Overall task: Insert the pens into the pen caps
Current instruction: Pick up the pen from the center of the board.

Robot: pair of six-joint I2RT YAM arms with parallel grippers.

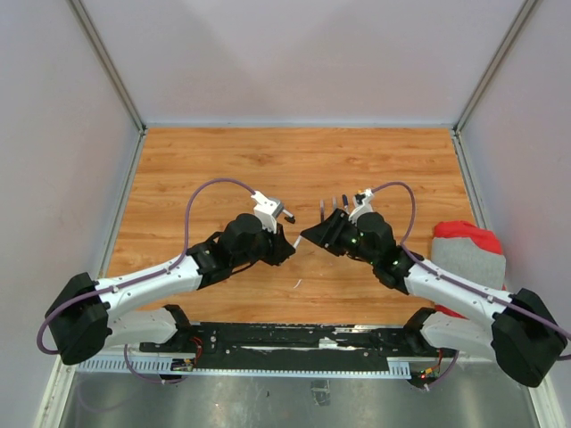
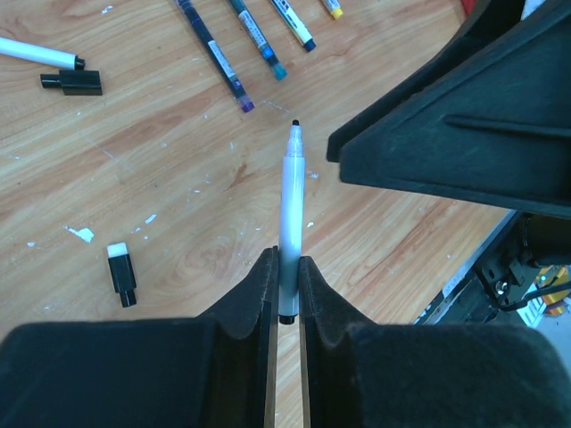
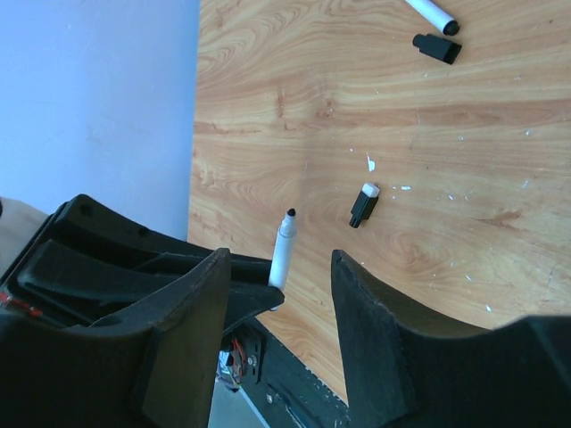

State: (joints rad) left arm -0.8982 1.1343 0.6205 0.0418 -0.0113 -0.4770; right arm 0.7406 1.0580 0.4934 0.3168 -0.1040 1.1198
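Above table (image 1: pixel 294 160): left hand (image 2: pixel 285 272) pinching pen (image 2: pixel 292 192), grip hidden in top view; right hand (image 3: pixel 278 260) spread.

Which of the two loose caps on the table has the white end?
The lone cap lying nearer the left gripper and its held pen; the other cap is all black and sits beside a loose white pen.

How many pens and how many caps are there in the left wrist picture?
Pens: 6, one in the left gripper, five lying loose
Caps: 2
Total: 8
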